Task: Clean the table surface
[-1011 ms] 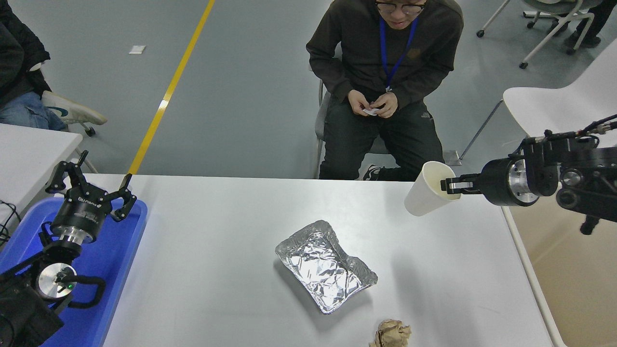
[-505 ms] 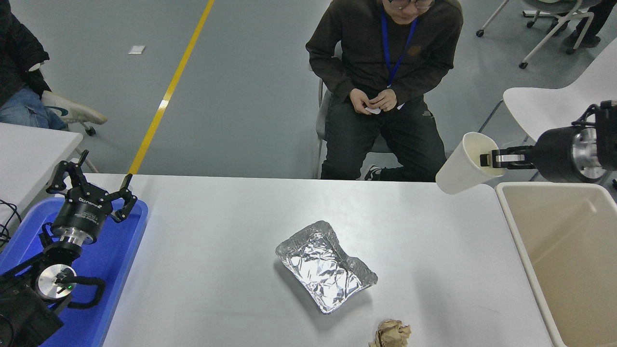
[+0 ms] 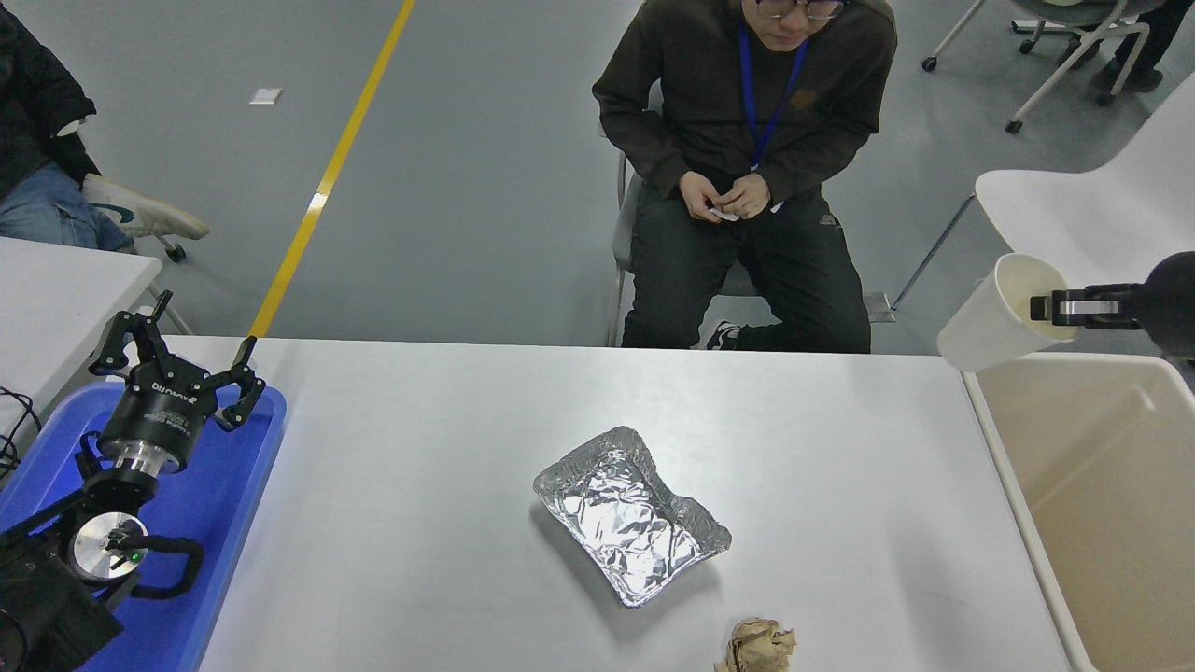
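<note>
The white table surface (image 3: pixel 420 485) fills the middle of the head view. On it lie a crumpled foil tray (image 3: pixel 627 513) near the centre and a brown paper ball (image 3: pixel 758 646) at the front edge. My right gripper (image 3: pixel 1044 307) comes in from the right edge and is shut on the rim of a white paper cup (image 3: pixel 1001 315). It holds the cup tilted in the air above the far left corner of the beige bin (image 3: pixel 1027 523), just past the table's far right corner. My left gripper (image 3: pixel 175 353) is parked open over the blue tray (image 3: pixel 229 495) at the lower left.
A person (image 3: pixel 747 168) sits on a chair at the table's far side, hands together in the lap. Another person's leg and shoe (image 3: pixel 140 217) show at the far left. A smaller white table (image 3: pixel 56 289) stands at the left, a white chair (image 3: pixel 1102 210) at the right.
My right gripper has carried the paper cup up and to the right, off the table's far right area to above the bin's corner. The arm has drawn back mostly out of view, uncovering the bin.
</note>
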### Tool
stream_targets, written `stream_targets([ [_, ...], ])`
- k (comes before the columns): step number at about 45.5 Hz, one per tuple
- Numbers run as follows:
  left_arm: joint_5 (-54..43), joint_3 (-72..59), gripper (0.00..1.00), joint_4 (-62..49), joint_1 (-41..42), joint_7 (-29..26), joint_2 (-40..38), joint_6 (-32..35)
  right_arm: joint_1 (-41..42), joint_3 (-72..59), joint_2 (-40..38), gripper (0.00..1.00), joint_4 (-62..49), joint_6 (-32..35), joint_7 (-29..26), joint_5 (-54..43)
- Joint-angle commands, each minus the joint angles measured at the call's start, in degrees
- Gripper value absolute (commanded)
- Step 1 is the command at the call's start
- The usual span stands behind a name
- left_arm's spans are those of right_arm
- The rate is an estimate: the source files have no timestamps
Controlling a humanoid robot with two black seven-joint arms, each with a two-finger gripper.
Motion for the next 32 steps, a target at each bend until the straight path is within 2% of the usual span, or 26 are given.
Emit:
stream_targets([
  [1,0.0,0.0,1.0,0.0,-0.1,-0.1,0.0,0.0,-4.3,0.4,-2.2,0.0,-4.8,-0.3,0.2,-1.7],
  [19,-0.1,0.0,1.0,0.1,0.0,-0.1,0.0,0.0,-10.7,0.6,-1.2,0.0,-18.6,-3.4,1.7,-1.5],
  [32,0.0,0.0,1.0,0.1,0.0,0.0,0.0,0.0,-19.6,0.7,5.0,0.0,-30.7,-7.9,4.9,0.0],
])
